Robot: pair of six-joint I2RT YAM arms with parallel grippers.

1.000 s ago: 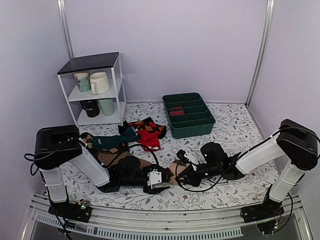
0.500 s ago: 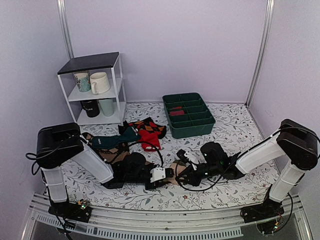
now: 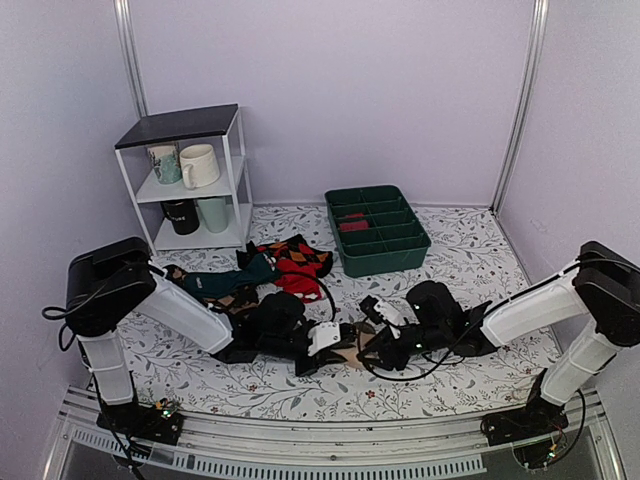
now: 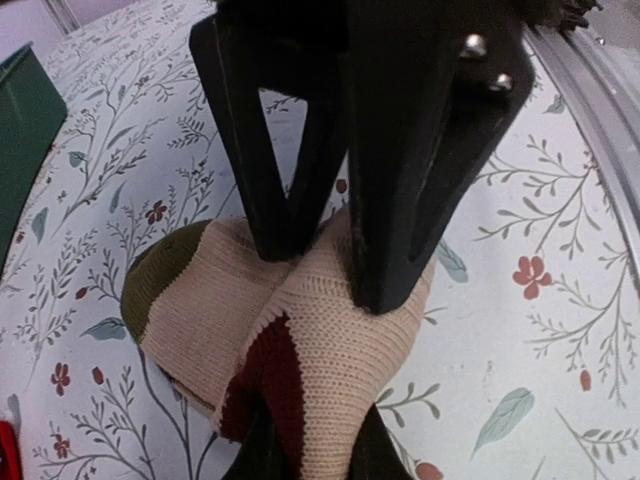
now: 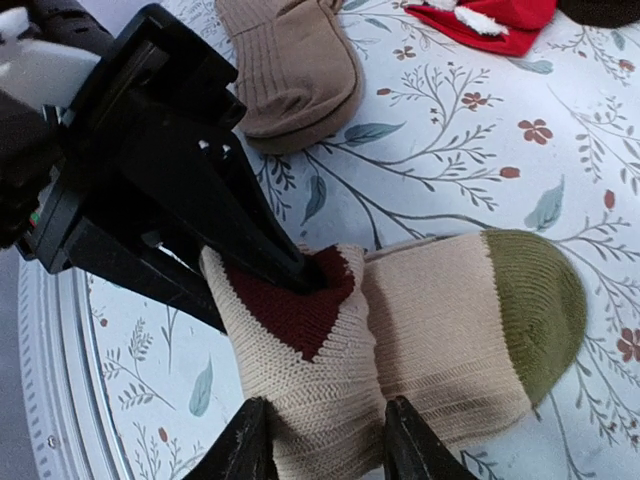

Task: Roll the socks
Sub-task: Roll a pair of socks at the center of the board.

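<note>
The socks [image 3: 351,353] lie as a folded beige bundle with a maroon heel and an olive toe, low on the table between the two grippers. In the left wrist view my left gripper [image 4: 315,455] is shut, pinching the socks' [image 4: 330,360] beige fold next to the maroon patch. The right gripper's black fingers [image 4: 400,200] rest on the bundle from the far side. In the right wrist view my right gripper [image 5: 325,445] stands open, one finger on each side of the socks [image 5: 400,320]. The left gripper's fingers [image 5: 200,200] reach in at the maroon heel.
A plain brown sock [image 5: 295,65] and a red sock [image 5: 490,20] lie just beyond the bundle. A teal sock [image 3: 225,282] and argyle socks [image 3: 297,260] lie at left centre. A green divided tray [image 3: 377,230] sits behind; a white shelf [image 3: 190,180] with mugs stands back left.
My left gripper slid right onto the socks and closed on the fold. My right gripper's fingers spread apart, and the right arm shifted slightly right.
</note>
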